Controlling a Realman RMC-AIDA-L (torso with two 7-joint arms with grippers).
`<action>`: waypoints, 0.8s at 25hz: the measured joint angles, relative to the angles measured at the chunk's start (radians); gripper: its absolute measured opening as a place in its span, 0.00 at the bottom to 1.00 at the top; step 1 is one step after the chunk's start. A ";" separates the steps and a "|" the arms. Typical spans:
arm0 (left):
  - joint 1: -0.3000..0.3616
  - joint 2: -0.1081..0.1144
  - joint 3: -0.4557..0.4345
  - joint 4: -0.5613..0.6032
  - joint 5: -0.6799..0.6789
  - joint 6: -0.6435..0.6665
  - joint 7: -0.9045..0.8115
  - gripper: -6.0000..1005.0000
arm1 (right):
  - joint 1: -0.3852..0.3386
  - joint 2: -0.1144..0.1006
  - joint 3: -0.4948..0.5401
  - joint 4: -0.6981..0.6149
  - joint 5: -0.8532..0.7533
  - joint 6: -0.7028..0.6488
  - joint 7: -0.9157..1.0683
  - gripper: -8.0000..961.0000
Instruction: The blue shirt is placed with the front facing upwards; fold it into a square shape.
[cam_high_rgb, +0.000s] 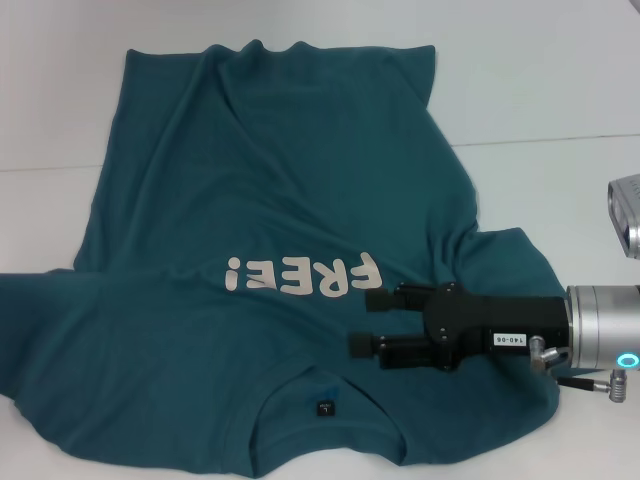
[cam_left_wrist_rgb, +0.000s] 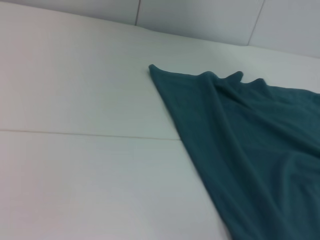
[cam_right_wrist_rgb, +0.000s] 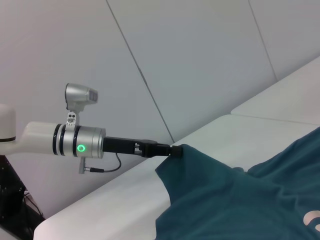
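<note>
Two pincers, right pincer (cam_high_rgb: 362, 322) open above blue shirt (cam_high_rgb: 250, 250) beside its collar, left pincer (cam_right_wrist_rgb: 176, 150) closed on sleeve edge, shirt spread face-up on white tabletop (cam_high_rgb: 560, 90).

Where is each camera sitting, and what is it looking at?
Head view: on the robot's head, looking down at the shirt on the table; the right gripper shows, open above the shirt.
Left wrist view: on the left arm, looking across the table at the shirt's edge; no robot parts show.
Right wrist view: on the right arm, looking sideways at the left gripper pinching a shirt corner.
All three share the shirt.
</note>
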 joint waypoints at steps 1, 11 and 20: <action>-0.001 0.000 0.000 0.004 0.004 -0.003 -0.002 0.01 | 0.000 0.000 0.000 0.002 0.000 0.000 0.000 0.92; -0.024 0.006 0.004 0.022 0.012 -0.015 -0.009 0.01 | -0.002 -0.001 0.000 0.009 0.000 -0.004 0.008 0.92; -0.024 0.006 0.008 0.024 0.012 0.008 -0.026 0.01 | -0.010 -0.001 0.000 0.021 0.000 -0.005 0.009 0.92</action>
